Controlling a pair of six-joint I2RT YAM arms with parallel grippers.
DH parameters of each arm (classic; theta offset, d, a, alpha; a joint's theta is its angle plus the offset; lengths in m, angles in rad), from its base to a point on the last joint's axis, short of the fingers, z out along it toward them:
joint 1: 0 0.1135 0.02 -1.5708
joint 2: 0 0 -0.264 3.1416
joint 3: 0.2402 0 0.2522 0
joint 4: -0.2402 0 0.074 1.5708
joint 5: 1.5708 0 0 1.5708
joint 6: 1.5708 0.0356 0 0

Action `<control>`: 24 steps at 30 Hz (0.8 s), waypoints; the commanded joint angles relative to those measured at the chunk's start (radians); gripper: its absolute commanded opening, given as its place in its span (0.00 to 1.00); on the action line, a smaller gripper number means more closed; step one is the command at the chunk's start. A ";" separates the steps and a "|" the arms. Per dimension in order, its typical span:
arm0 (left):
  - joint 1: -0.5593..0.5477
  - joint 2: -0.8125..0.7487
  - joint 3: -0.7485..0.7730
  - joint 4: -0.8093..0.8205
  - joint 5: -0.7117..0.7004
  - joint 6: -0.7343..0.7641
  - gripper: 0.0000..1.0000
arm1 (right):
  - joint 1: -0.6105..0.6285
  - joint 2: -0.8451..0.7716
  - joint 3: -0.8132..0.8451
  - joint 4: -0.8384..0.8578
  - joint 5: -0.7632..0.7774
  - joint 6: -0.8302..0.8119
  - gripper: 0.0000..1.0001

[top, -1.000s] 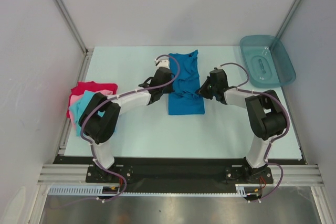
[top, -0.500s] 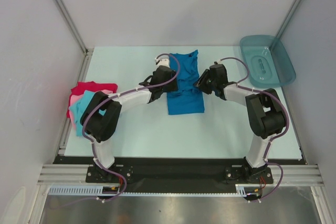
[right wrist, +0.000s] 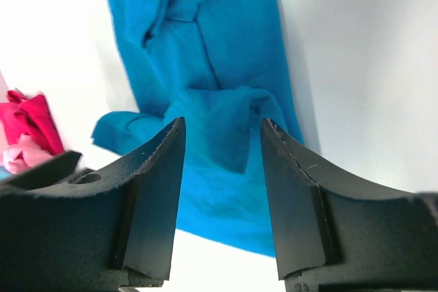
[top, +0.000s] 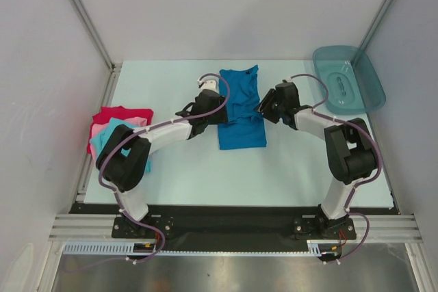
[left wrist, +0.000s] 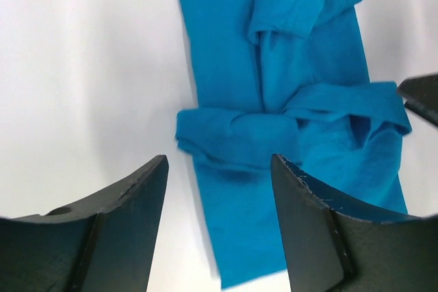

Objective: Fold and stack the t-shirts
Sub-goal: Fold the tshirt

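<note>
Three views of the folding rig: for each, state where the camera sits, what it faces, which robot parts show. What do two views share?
Top external: above and behind the bases, looking down on the table; both arms, left gripper and right gripper flanking the blue t-shirt.
Left wrist: on the left arm, facing that shirt; its open fingers.
Right wrist: on the right arm, facing it from the opposite side; its open fingers.
Shared: both wrist views show the shirt's bunched middle.

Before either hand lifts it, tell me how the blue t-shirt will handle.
The blue t-shirt likely flops and drapes: its folds bunch and wrinkle mid-length. Probably light, lying thin and flat. Its loose folded flaps may unfold when pulled.
</note>
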 commanded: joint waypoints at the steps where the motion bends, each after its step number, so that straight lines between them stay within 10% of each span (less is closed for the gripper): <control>1: 0.002 -0.131 -0.054 0.016 0.012 -0.018 0.67 | 0.012 -0.089 0.017 0.001 0.023 0.004 0.52; 24: -0.047 -0.297 -0.333 0.104 0.006 -0.079 0.64 | 0.037 -0.172 -0.089 -0.049 0.075 -0.013 0.51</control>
